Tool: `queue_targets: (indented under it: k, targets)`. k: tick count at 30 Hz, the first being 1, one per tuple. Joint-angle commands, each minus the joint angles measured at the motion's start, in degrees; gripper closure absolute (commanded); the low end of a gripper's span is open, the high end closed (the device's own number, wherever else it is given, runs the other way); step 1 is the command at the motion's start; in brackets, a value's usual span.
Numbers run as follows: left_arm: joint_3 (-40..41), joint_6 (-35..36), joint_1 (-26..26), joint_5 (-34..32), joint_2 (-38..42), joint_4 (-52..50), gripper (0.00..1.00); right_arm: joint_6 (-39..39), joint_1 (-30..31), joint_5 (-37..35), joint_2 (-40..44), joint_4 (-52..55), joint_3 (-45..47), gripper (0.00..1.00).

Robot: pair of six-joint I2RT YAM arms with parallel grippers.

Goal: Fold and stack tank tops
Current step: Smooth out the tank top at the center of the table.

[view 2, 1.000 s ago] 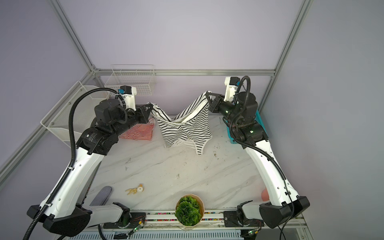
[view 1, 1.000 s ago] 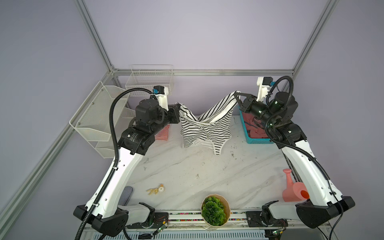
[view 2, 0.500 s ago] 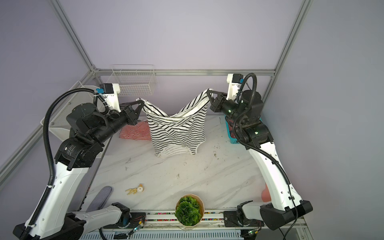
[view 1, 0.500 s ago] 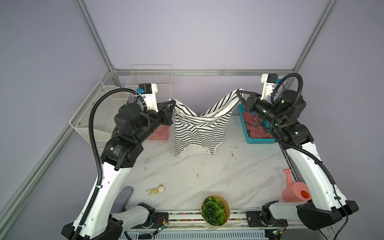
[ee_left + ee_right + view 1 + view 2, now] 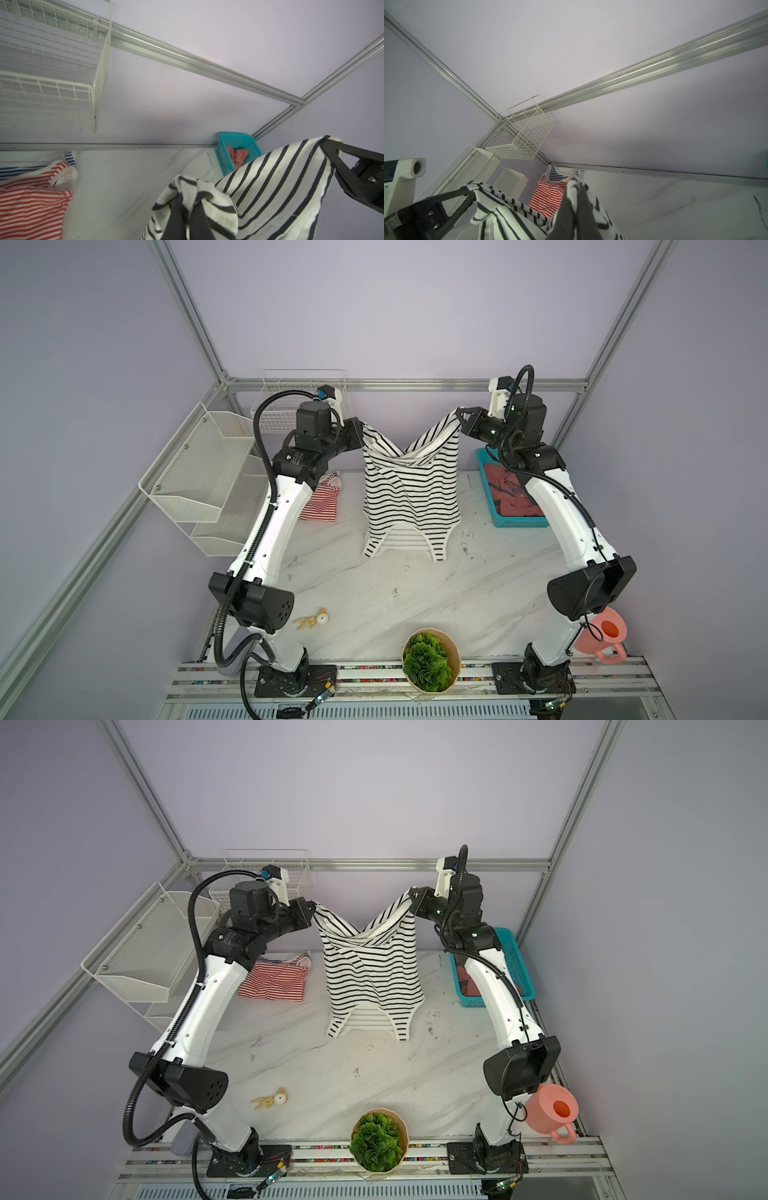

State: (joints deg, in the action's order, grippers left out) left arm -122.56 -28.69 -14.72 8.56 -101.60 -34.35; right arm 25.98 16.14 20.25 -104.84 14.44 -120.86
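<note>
Black-and-white striped tank top (image 5: 411,489) hung straps-down above the table (image 5: 374,593) near its far edge, corners pinched by left gripper (image 5: 360,428) and right gripper (image 5: 459,417); spreading was in hand, flat lay-down judged next.

No legible text (in any view)

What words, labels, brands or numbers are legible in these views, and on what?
No text can be read in any view.
Dark print on the dusty-red tank top in the teal basket: too small to read.
Small pale mark on the left arm's black joint: blurred, unreadable.
Stripes only, no print seen: black-and-white striped tank top, red-and-white striped tank top.
</note>
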Motion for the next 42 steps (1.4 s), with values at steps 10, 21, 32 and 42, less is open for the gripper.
queue_targets:
  k: [10,21,32,42]
  targets:
    - [10.83,-4.23,0.80,10.07,10.35,22.24,0.97,-5.04,-0.41,2.04,4.51,-10.73,2.80,1.00]
    - [63.61,-13.17,-1.65,11.86,29.29,32.63,0.92,1.52,-0.32,1.73,27.87,-14.96,51.42,1.00]
    - [85.27,-20.96,-8.70,4.79,41.93,20.78,0.88,1.97,0.47,-1.27,31.84,-0.52,68.54,1.00]
    - [90.92,-25.75,-14.72,7.59,44.72,13.81,0.73,2.13,0.88,-6.56,31.71,8.78,70.50,1.00]
